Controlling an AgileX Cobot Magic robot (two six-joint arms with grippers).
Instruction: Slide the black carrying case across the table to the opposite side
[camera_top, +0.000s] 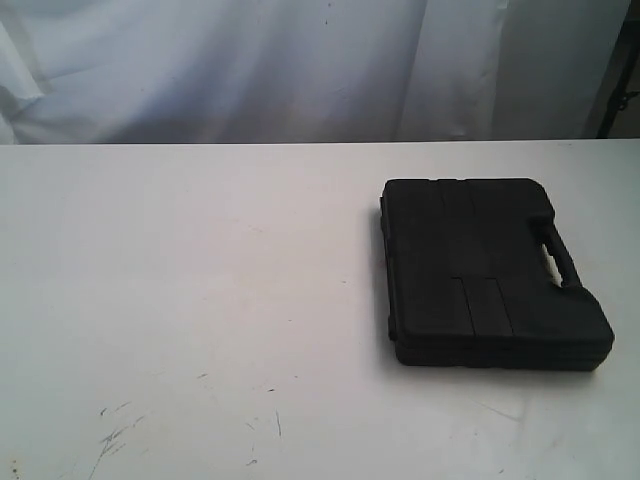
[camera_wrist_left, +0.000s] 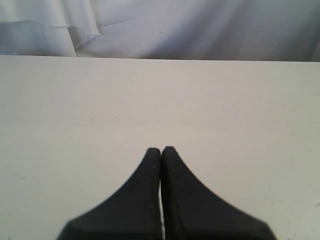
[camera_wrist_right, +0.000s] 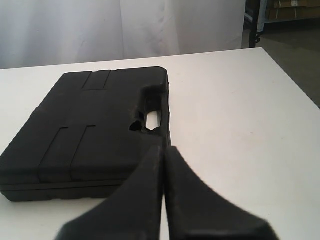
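Note:
The black case (camera_top: 490, 270) lies flat on the right half of the white table (camera_top: 200, 280), its cut-out handle (camera_top: 555, 250) along the right edge. In the right wrist view the case (camera_wrist_right: 95, 130) fills the area ahead of my right gripper (camera_wrist_right: 163, 148), which is shut and empty, its tips near the case's front corner by the handle opening (camera_wrist_right: 152, 117). Whether they touch the case I cannot tell. My left gripper (camera_wrist_left: 161, 149) is shut and empty over bare table (camera_wrist_left: 150, 100), with no case in its view. Neither arm shows in the exterior view.
A white cloth backdrop (camera_top: 300, 60) hangs behind the table's far edge. Dark scuff marks (camera_top: 115, 435) sit near the front left of the tabletop. The table's right edge (camera_wrist_right: 295, 80) drops off to a darker floor, with a black stand (camera_wrist_right: 257, 20) beyond.

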